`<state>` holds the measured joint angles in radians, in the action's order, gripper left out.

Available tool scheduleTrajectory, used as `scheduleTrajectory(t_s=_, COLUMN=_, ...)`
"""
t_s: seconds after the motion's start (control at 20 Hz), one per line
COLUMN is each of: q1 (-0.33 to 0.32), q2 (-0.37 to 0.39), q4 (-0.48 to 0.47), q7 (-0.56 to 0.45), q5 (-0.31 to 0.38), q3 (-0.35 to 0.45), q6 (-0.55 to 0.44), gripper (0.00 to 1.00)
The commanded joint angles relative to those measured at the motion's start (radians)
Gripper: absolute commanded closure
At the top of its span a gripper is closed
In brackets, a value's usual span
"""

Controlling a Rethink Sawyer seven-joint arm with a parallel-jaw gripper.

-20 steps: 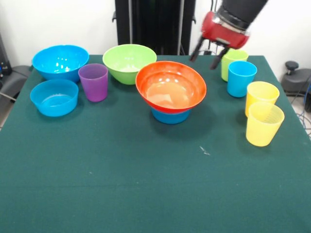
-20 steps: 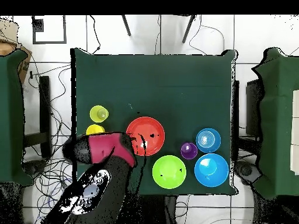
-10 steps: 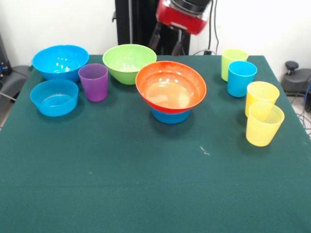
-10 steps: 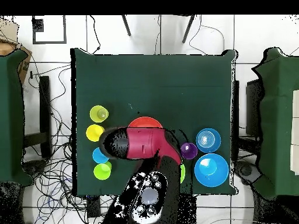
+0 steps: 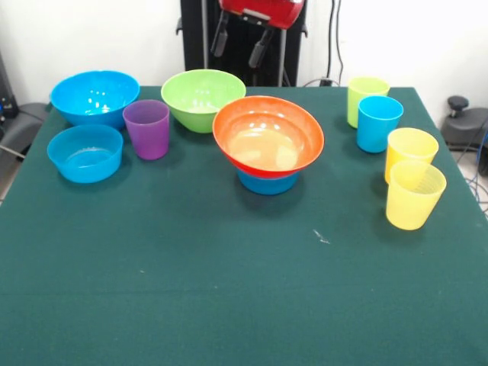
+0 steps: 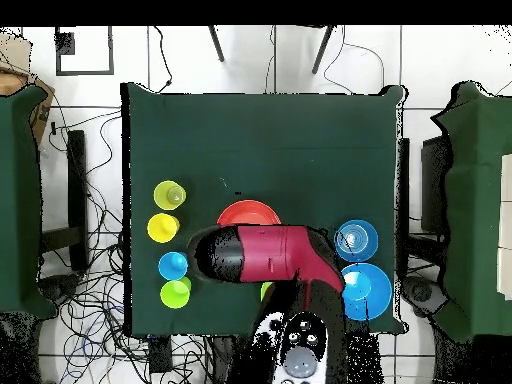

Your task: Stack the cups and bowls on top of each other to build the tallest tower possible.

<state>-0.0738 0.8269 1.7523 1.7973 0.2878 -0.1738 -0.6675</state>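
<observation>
While the gripper (image 5: 242,44) hangs high above the lime green bowl (image 5: 202,97) with its fingers spread apart and empty, the wide orange bowl (image 5: 268,136) sits on a small blue bowl (image 5: 267,183) mid-table; the purple cup (image 5: 146,129) stands apart to the left, just beside the green bowl

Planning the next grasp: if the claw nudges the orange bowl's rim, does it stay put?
Probably tips or slides: the orange bowl overhangs the smaller blue bowl it sits on. Glossy plastic suggests a slippery seat. It looks thin-walled, so likely light and easily shoved.
</observation>
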Motion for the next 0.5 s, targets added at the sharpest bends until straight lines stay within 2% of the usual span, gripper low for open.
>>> scheduleTrajectory(t_s=0.05, q1=-0.134, q2=-0.061, q4=0.063, q7=-0.33, q5=0.108, q3=0.271, q6=0.004, gripper=0.0)
scheduleTrajectory(t_s=0.3, q1=-0.192, q2=-0.088, q4=0.041, q7=-0.331, q5=0.153, q3=0.34, q6=-0.015, gripper=0.0)
scheduleTrajectory(t_s=0.5, q1=-0.265, q2=-0.071, q4=0.076, q7=-0.355, q5=0.162, q3=0.41, q6=-0.035, gripper=0.0)
